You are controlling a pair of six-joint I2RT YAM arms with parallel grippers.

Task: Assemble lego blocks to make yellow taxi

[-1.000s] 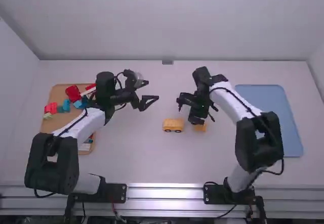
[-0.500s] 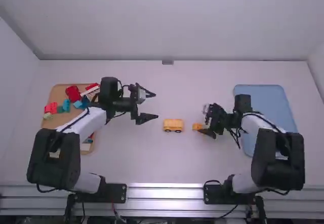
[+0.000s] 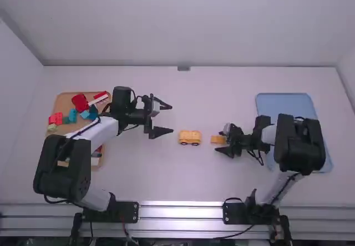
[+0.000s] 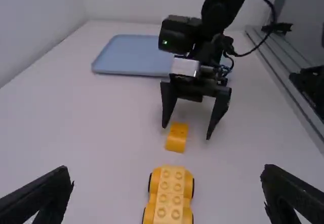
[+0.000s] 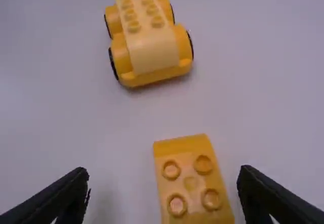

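Observation:
The yellow wheeled base (image 3: 190,137) stands on the table between the arms, its studs up in the left wrist view (image 4: 170,193). Just right of it, a small orange-yellow block (image 3: 218,139) lies on the table, separate from the base. My right gripper (image 3: 220,140) is low at this block; in the right wrist view my right gripper (image 5: 164,193) is open, with the studded block (image 5: 192,181) between its fingers, a gap on either side. My left gripper (image 3: 172,118) hangs left of and beyond the base, wide open and holding nothing, as in the left wrist view (image 4: 167,181).
A tan tray (image 3: 66,101) at the far left holds several red, teal and blue blocks, partly under the left arm. At the right lies a blue tray (image 3: 288,104), with the right arm across its near part.
My right gripper has swung down to the right side of the small block and now reaches around it from there. My left gripper has shifted slightly and is still wide open. The base stayed put.

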